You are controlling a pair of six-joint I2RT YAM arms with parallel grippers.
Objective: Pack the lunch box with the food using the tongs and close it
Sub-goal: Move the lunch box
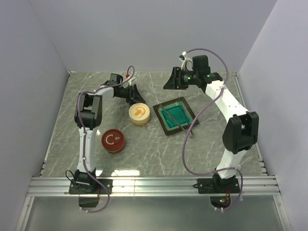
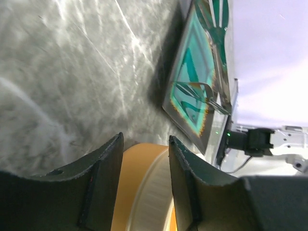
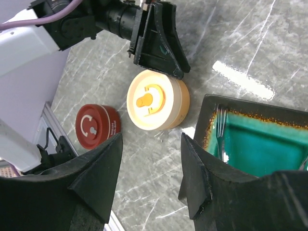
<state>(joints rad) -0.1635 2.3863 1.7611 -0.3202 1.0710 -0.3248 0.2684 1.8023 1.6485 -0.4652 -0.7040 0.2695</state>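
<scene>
Closest to my bases a red round tub [image 1: 113, 140] with a white mark on top stands on the marble table [image 1: 144, 156]. Just beyond it, a little to the right, is the cream round lunch box [image 1: 139, 114], with an orange mark on its top.

My left pincer [image 1: 136, 98] hangs at the lunch box's far rim. Its fingers [image 2: 108, 163] are spread with nothing between them. The cream rim shows past the gap, and I cannot tell whether the tips touch it.

To the right of the lunch box lies the square teal tray [image 1: 159, 119] with its dark rim, set cornerwise to me. The tongs [image 1: 179, 123] lie slantwise inside it, from the far left part of the tray toward its near right edge. No food shows in any of my views.

Farthest out, my right pincer [image 3: 151, 139] hovers above the table behind the tray. It too is spread and grasps nothing.
</scene>
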